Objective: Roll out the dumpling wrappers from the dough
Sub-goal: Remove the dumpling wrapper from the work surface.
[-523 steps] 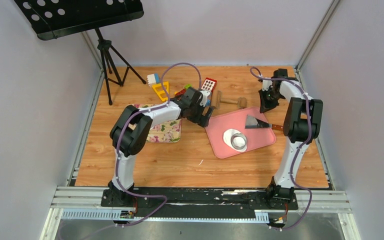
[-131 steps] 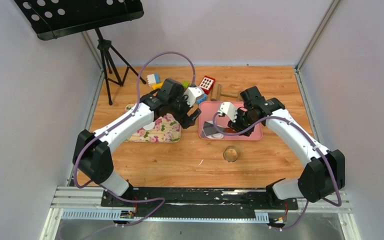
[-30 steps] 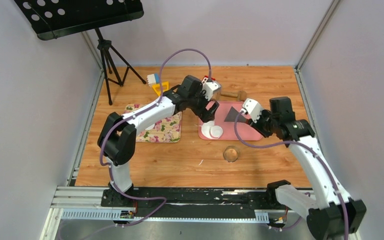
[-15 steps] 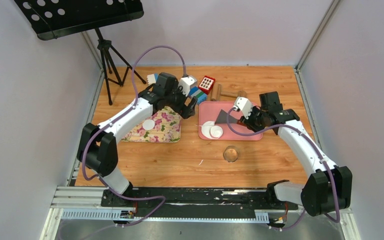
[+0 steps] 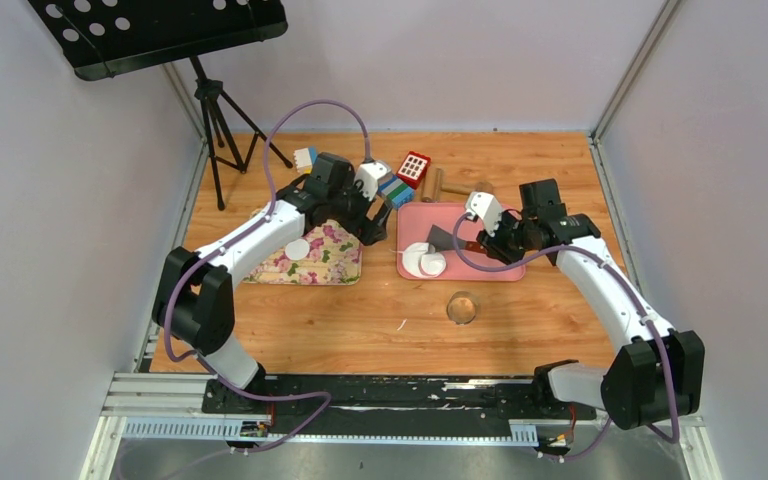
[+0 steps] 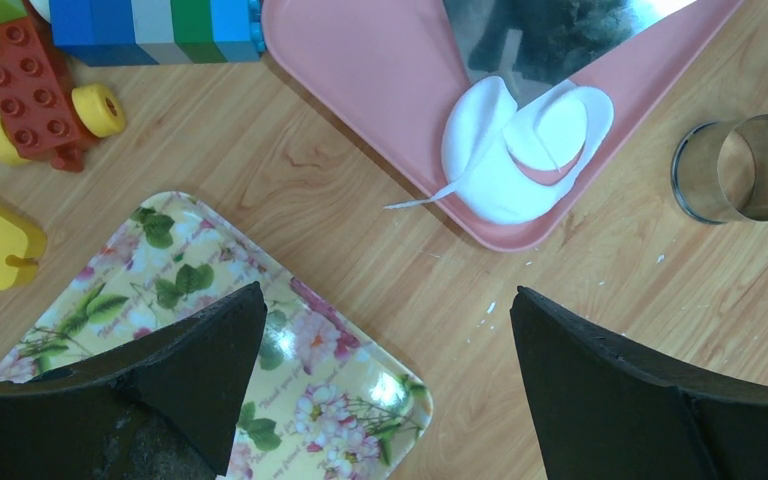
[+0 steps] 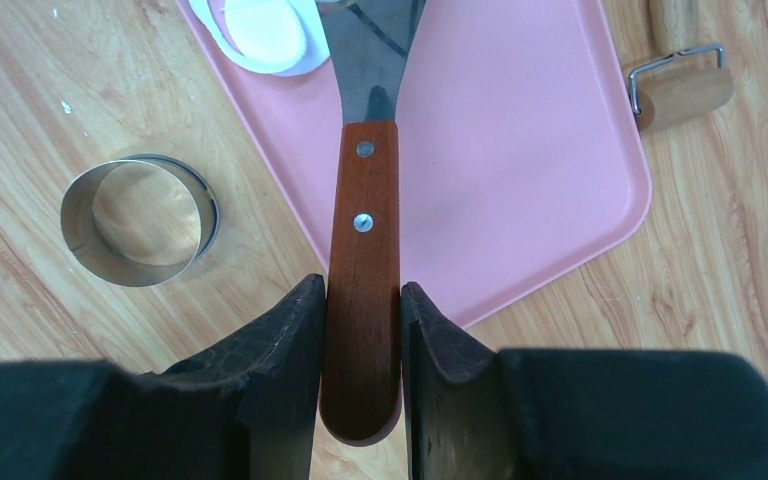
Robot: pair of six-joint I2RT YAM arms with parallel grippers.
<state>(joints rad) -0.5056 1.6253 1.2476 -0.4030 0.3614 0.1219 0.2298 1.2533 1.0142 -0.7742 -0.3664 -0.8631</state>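
A thin round white dumpling wrapper [image 5: 297, 248] lies on the floral tray [image 5: 330, 265]. The white dough [image 5: 422, 261] lies at the near left corner of the pink board [image 5: 480, 262], as a flat scrap with a rounder piece on top; it also shows in the left wrist view [image 6: 505, 160] and the right wrist view [image 7: 260, 30]. My left gripper [image 5: 370, 225] is open and empty above the floral tray's right corner [image 6: 360, 400]. My right gripper [image 5: 492, 245] is shut on the wooden handle of a scraper [image 7: 363, 250], whose metal blade [image 5: 443, 238] is held over the board beside the dough.
A small metal ring [image 5: 461, 306] stands on the wooden table in front of the board. A rolling pin [image 7: 680, 80] lies behind the board. Toy blocks [image 5: 400, 180] sit at the back and a tripod [image 5: 215, 120] at the far left.
My left gripper has risen and moved a little to the left. My right gripper has brought the scraper further over the board.
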